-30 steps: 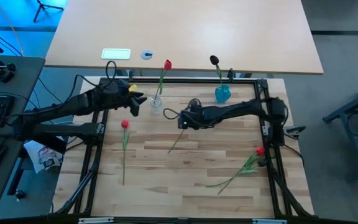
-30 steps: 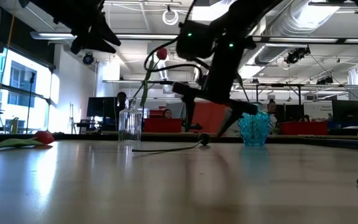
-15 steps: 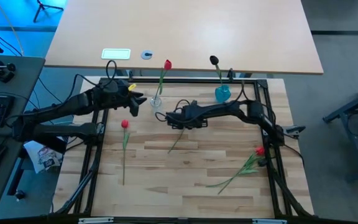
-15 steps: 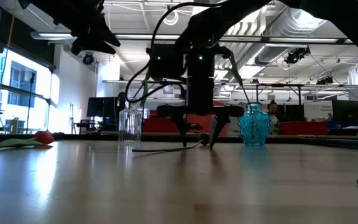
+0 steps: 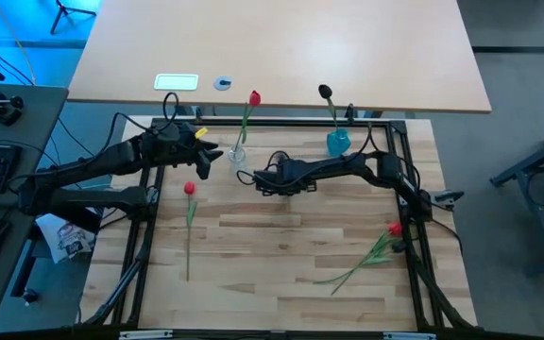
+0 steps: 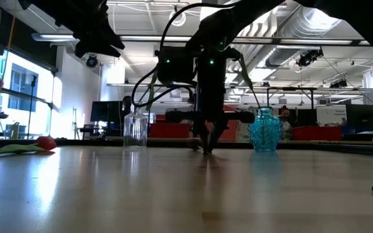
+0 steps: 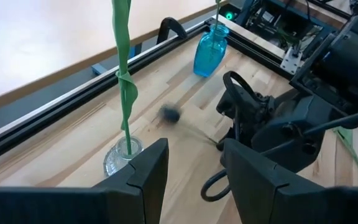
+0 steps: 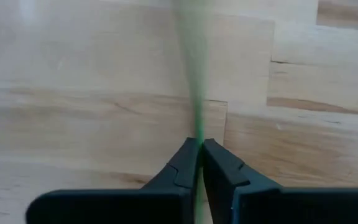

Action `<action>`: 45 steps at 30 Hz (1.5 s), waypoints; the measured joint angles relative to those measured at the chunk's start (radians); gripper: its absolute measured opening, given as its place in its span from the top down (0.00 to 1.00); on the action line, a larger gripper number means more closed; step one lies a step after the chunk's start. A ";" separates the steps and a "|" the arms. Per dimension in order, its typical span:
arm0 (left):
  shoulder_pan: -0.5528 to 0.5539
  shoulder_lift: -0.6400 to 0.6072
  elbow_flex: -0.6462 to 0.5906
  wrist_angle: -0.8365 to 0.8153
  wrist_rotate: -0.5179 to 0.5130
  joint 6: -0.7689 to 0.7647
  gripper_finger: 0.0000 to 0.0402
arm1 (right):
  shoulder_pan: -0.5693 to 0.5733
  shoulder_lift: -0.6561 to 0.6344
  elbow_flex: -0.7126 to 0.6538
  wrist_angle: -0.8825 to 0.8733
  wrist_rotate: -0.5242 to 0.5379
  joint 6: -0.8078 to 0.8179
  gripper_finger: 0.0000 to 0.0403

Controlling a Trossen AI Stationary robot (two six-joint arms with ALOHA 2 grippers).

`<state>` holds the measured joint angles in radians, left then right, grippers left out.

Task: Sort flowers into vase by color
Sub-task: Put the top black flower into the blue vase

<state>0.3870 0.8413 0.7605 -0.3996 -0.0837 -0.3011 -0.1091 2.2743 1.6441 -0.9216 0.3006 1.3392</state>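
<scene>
In the high view the right gripper (image 5: 274, 179) is low over the wooden table (image 5: 281, 274), a little above the middle of the frame, between the clear vase (image 5: 238, 157) and the blue vase (image 5: 338, 143). In the right wrist view its two dark fingers (image 8: 179, 168) are pressed together on a thin green stem (image 8: 194, 93), which runs from the fingertips across the boards toward the top of that frame. The left wrist view shows a dark flower head (image 7: 169, 114) lying on the boards just beside the right gripper; it is blurred, but it looks black.

The left gripper (image 5: 206, 149) hangs at the upper left of the table, near the clear vase. In the left wrist view its fingers (image 7: 145, 171) stand apart and hold nothing.

The clear vase holds one red flower (image 5: 254, 98); its stem leans toward the top of the frame in the high view. The blue vase holds one black flower (image 5: 325, 93). A second red flower (image 5: 190, 189) lies flat on the left part of the table, its stem pointing to the bottom of the frame. At the lower right, near the frame rail, lies another red flower (image 5: 394, 229) among several green stems and leaves; how many flowers are in this bunch I cannot tell.
</scene>
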 joint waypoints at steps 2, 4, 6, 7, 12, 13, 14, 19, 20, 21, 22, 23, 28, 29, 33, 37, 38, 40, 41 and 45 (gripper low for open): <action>0.000 0.000 0.000 0.000 0.000 0.000 0.64 | 0.001 -0.004 -0.002 0.001 0.006 -0.033 0.97; 0.000 0.000 0.000 0.000 0.000 0.000 0.64 | 0.000 -0.019 -0.006 -0.001 0.008 -0.067 0.99; 0.000 0.000 0.000 0.000 -0.001 0.000 0.64 | 0.010 -0.044 -0.009 0.003 0.035 -0.109 0.99; 0.000 0.000 0.000 -0.001 -0.001 -0.001 0.64 | 0.014 -0.055 -0.010 0.001 0.049 -0.126 0.99; 0.004 0.000 0.000 0.001 -0.014 -0.008 0.64 | 0.026 -0.120 -0.024 -0.058 0.101 -0.226 1.00; 0.008 0.000 0.000 0.001 -0.015 -0.014 0.64 | 0.030 -0.147 -0.054 -0.050 0.109 -0.239 1.00; 0.013 0.000 0.000 0.002 -0.016 -0.022 0.64 | 0.036 -0.173 -0.100 -0.021 0.108 -0.242 1.00; 0.041 0.000 0.000 0.016 -0.018 -0.037 0.64 | 0.087 -0.428 -0.456 0.294 0.056 -0.219 1.00; 0.048 0.000 0.000 0.022 -0.018 -0.037 0.64 | 0.100 -0.497 -0.529 0.388 0.041 -0.223 1.00; 0.054 0.000 0.000 0.034 -0.018 -0.037 0.64 | 0.116 -0.558 -0.597 0.472 0.029 -0.235 1.00; 0.059 0.000 0.000 0.049 -0.017 -0.037 0.64 | 0.133 -0.621 -0.661 0.544 0.021 -0.245 1.00; 0.064 0.000 0.000 0.064 -0.018 -0.037 0.64 | 0.152 -0.683 -0.722 0.599 0.022 -0.255 1.00; 0.083 0.000 0.000 0.145 -0.017 -0.037 0.64 | 0.251 -0.961 -0.952 0.862 0.230 -0.294 1.00; 0.085 0.000 0.000 0.160 -0.017 -0.037 0.64 | 0.265 -1.008 -0.995 0.920 0.302 -0.318 1.00; 0.086 0.000 0.000 0.236 -0.017 -0.038 0.64 | 0.252 -1.178 -1.159 1.248 0.479 -0.552 1.00; 0.086 0.000 0.000 0.304 -0.016 -0.038 0.64 | 0.121 -1.290 -1.303 1.689 0.393 -0.875 1.00; 0.086 0.000 0.000 0.319 -0.017 -0.041 0.64 | 0.075 -1.309 -1.326 1.785 0.334 -0.943 1.00; 0.086 0.000 0.000 0.345 -0.016 -0.057 0.64 | -0.021 -1.338 -1.362 1.919 0.231 -1.030 1.00; 0.086 0.000 0.000 0.356 -0.016 -0.062 0.64 | -0.068 -1.348 -1.371 1.949 0.187 -1.063 1.00; 0.086 0.000 0.000 0.378 -0.012 -0.063 0.64 | -0.230 -1.365 -1.360 1.946 0.090 -1.206 1.00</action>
<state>0.4728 0.8410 0.7609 -0.0218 -0.0957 -0.3640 -0.3393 0.9092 0.2841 1.0242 0.3910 0.1331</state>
